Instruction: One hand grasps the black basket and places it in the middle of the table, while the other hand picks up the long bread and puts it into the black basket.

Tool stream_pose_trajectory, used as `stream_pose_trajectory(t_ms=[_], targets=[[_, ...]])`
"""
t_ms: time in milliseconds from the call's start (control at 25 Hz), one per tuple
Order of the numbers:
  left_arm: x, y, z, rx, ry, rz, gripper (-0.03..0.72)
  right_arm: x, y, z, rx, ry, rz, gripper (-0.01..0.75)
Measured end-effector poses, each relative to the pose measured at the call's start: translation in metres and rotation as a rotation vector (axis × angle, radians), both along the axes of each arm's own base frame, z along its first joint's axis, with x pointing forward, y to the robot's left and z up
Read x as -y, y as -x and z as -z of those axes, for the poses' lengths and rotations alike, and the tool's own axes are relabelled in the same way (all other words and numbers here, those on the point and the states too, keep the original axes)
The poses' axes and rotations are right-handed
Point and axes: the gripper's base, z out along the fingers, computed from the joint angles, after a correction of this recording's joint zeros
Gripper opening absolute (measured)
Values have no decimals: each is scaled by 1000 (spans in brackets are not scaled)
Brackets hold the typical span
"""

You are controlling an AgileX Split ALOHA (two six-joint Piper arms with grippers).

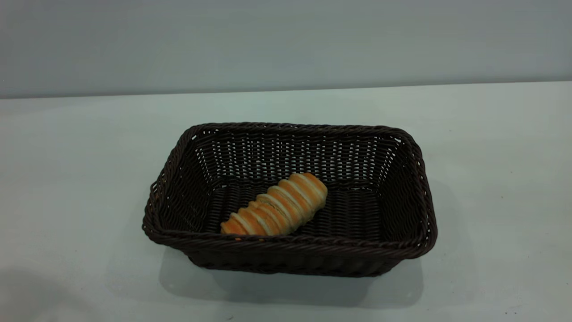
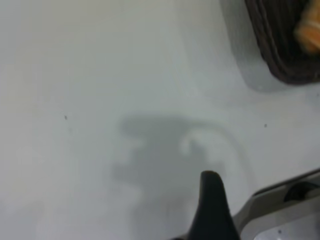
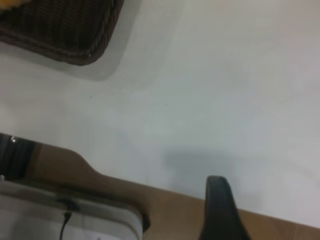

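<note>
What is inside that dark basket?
One long bread lies slanted on the floor of the black basket, nothing else. The near wall hides its lower end, and the bread covers the weave beneath it.

My white table [image 1: 491, 179] carries one thing directly: the black basket [image 1: 290, 250], resting flat near its middle, long sides running across. Around it the matte top shows only soft shadows and a few tiny dark specks [image 2: 65, 117]
</note>
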Motion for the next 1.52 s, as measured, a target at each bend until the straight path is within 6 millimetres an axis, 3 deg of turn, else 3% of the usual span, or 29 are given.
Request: stream_pose_trajectory(t_ms=[320, 520, 800, 960, 1200, 1520], targets=[[-7, 48, 20, 32, 10, -14, 585, 11, 42, 7, 131, -11, -9, 498], [-12, 84, 36, 78, 20, -20, 585, 15, 61, 40, 133, -11, -10, 498], [-19, 132, 59, 172, 39, -28, 585, 18, 72, 79, 190, -24, -9, 498], [-22, 155, 71, 258, 54, -28, 585, 20, 80, 80, 260, -40, -7, 498], [-26, 179, 71, 399, 77, -25, 585, 20, 82, 80, 274, -43, -6, 498], [-24, 189, 77, 422, 144, -45, 585, 20, 82, 80, 277, -44, -6, 498]])
